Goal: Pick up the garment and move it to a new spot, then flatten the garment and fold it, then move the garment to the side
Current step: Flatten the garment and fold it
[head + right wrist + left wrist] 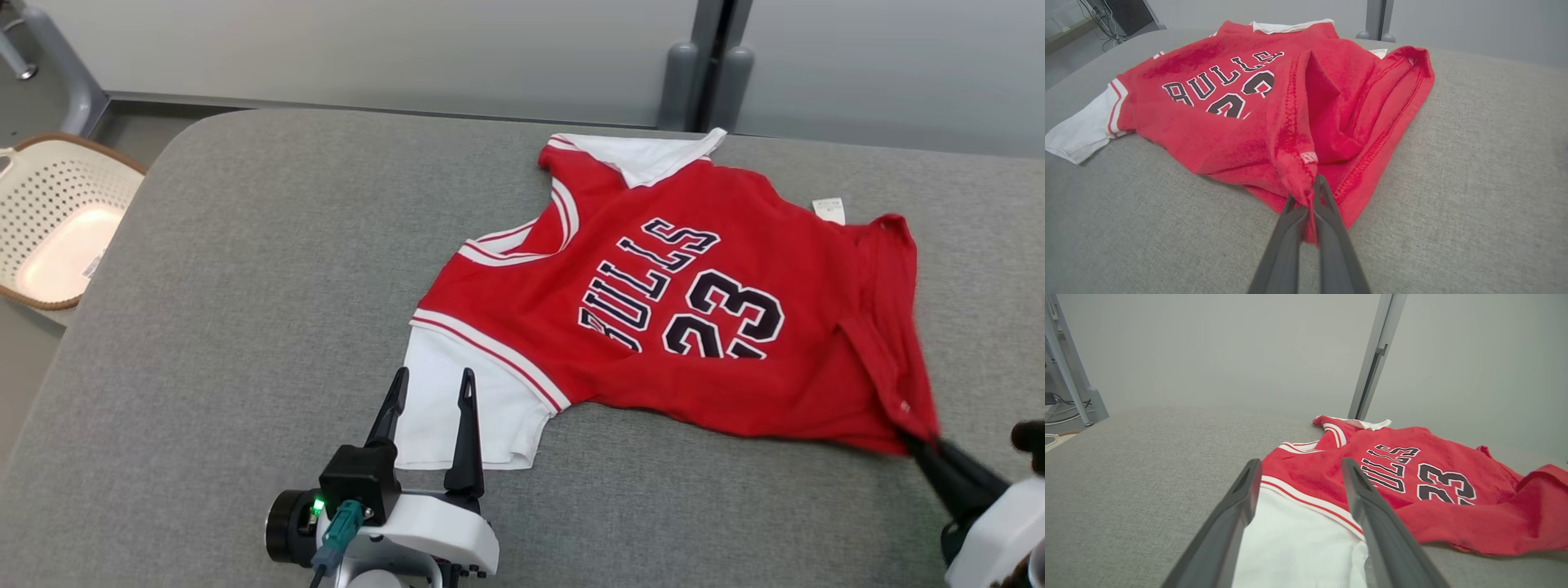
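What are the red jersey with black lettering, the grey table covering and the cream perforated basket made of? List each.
Red jersey with black lettering: soft matt knit, probably; it creases and shows stitched hems. Grey table covering: matt cloth, seemingly woven, with fine flecked grain. Cream perforated basket: likely moulded plastic, judging by its regular holes.

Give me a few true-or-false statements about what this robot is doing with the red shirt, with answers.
1. The right gripper is shut on the hem of the red jersey. True.
2. The left gripper is clamped on the white sleeve. False: its fingers stand open.
3. The jersey lies in the basket. False: it lies on the grey table; the basket stands off to the side.
4. The jersey shows the number 23. True.
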Available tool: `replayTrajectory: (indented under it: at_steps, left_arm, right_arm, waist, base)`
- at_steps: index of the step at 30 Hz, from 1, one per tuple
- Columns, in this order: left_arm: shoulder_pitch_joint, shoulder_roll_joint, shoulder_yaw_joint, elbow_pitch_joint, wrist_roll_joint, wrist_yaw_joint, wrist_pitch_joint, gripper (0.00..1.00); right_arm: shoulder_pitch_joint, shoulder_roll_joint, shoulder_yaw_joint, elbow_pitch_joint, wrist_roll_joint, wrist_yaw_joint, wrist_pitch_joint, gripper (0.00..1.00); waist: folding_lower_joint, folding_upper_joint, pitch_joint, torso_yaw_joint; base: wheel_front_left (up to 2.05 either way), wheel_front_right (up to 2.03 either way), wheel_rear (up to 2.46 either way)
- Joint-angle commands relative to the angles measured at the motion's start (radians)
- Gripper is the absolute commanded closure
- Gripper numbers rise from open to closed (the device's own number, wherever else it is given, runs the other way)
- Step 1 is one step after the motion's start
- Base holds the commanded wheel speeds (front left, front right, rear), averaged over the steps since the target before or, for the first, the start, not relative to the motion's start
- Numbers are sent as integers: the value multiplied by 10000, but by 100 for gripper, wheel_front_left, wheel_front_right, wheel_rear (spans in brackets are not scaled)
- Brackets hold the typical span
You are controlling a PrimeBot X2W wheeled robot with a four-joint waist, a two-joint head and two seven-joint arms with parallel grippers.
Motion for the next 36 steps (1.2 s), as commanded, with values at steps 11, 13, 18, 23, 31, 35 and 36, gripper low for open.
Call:
replayTrajectory:
  at_steps: [11,13,18,23,31,35,36]
  left_arm:
    - [24,41,260,209,149,-238,-13,0]
    - [7,38,268,227,139,-247,-13,0]
    - [73,41,325,309,159,-299,-13,0]
    - [206,41,482,179,323,-354,-13,0]
    - [302,40,681,-84,491,-431,-13,0]
    - [333,40,666,-121,530,-460,-13,0]
    - [333,40,666,-121,530,-460,-13,0]
  right_arm:
    - [934,-858,513,-665,2030,-12,958,0]
    - [731,-648,198,-20,1673,-2,697,0]
    - [492,-137,-494,841,1219,-12,194,0]
    - [282,608,-1632,1254,-425,-4,-1387,0]
    - [1554,2233,-3500,-396,-3148,-4,-1627,0]
    - [2157,2702,-3800,-894,-4069,-6,-1631,0]
    - [2157,2702,-3800,-894,-4069,-6,-1631,0]
  waist:
    - [0,-1,-240,-526]
    - [0,-1,-266,-561]
    - [0,-1,-370,-631]
    - [0,-1,-498,-719]
    - [0,-1,-541,-855]
    - [0,-1,-516,-883]
    - [0,-1,-516,-883]
  base:
    - [0,0,0]
    - [0,0,0]
    - [0,0,0]
    - [0,0,0]
    - [0,0,0]
    - [0,0,0]
    - [0,0,0]
